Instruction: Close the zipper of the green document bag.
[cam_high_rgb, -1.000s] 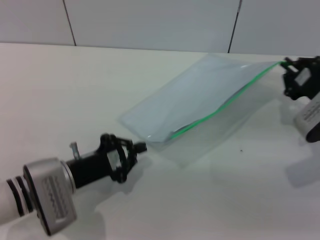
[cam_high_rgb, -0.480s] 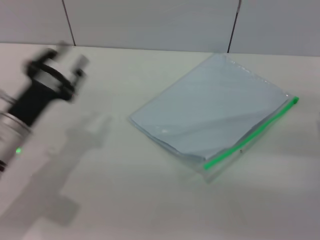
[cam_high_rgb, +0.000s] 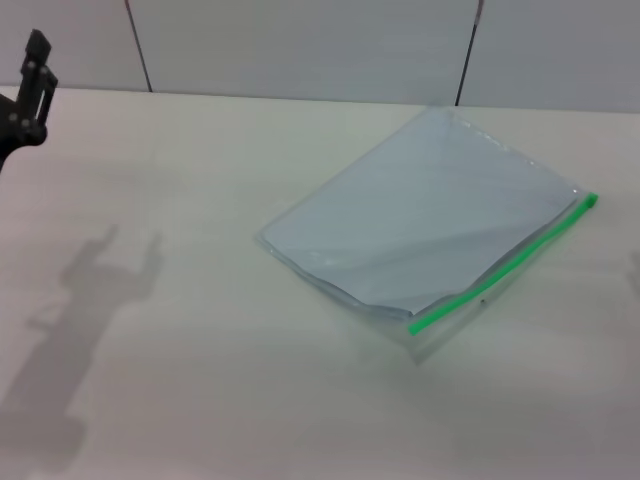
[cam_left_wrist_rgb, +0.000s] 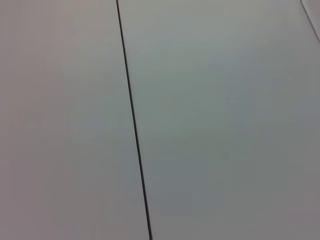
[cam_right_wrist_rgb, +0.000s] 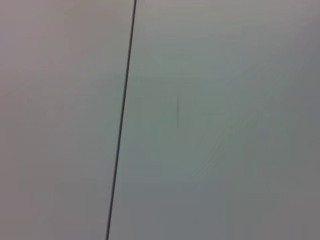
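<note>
The green document bag (cam_high_rgb: 425, 225) lies flat on the white table, right of centre in the head view, a pale bluish translucent pouch set at an angle. Its zipper (cam_high_rgb: 505, 277), a thin bright green strip, runs along the near right edge from the front corner to the far right corner; the slider is too small to pick out. My left gripper (cam_high_rgb: 35, 75) shows only as a black tip raised at the far left edge, well away from the bag. The right gripper is out of view. Both wrist views show only grey wall panels.
A grey panelled wall (cam_high_rgb: 300, 45) with dark seams stands behind the table's far edge. The left arm's shadow (cam_high_rgb: 90, 280) falls on the bare table (cam_high_rgb: 200, 400) at the left.
Both arms have pulled back from the bag: the left rose up and away to the far left edge, the right left the view. The bag, lifted earlier, now lies flat.
</note>
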